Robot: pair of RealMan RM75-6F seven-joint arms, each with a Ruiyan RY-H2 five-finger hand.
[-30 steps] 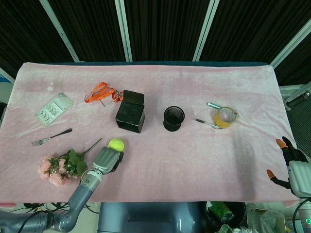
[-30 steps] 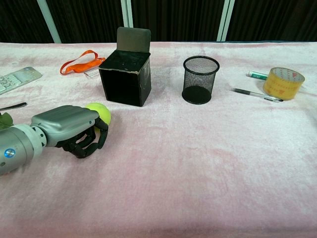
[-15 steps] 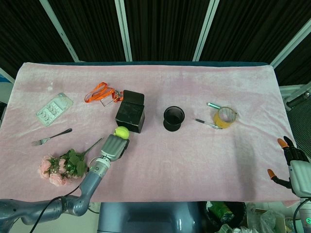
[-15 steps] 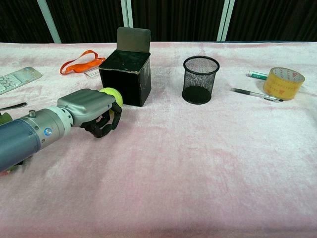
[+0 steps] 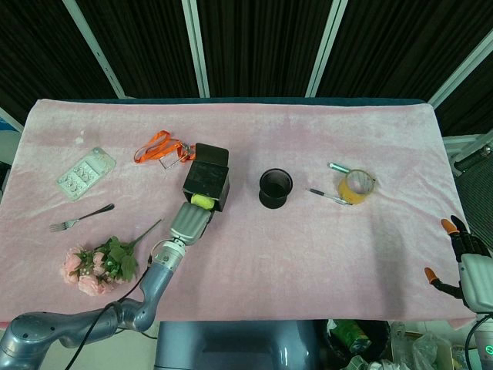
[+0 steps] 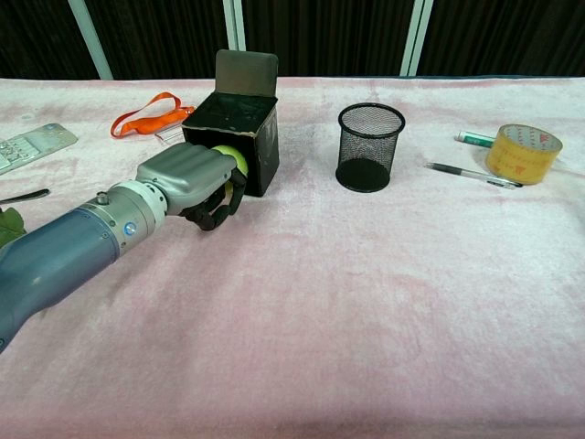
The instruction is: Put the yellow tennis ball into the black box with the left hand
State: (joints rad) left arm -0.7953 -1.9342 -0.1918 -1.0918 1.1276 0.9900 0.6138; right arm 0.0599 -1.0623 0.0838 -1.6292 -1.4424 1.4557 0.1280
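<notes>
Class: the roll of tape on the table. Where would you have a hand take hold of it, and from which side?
The tape lies flat, hole up, with the pen close on one side and a marker behind. Probably best from above: one of the fingers in the hole, another on the outer wall nearest the camera, which is free.

A lab test bench — pink-clothed table [image 5: 308, 262], black-curtained backdrop [image 5: 254, 46] behind it.

mesh cup [image 5: 276, 188]: upright, mid-table
tape roll [image 5: 356, 186]: right side, lying flat
pen [image 5: 330, 197]: just left of tape roll
orange lanyard [image 5: 157, 146]: far left
fork [image 5: 81, 217]: left side
flowers [image 5: 96, 265]: near left edge
blister pack [image 5: 85, 173]: beyond the fork
</notes>
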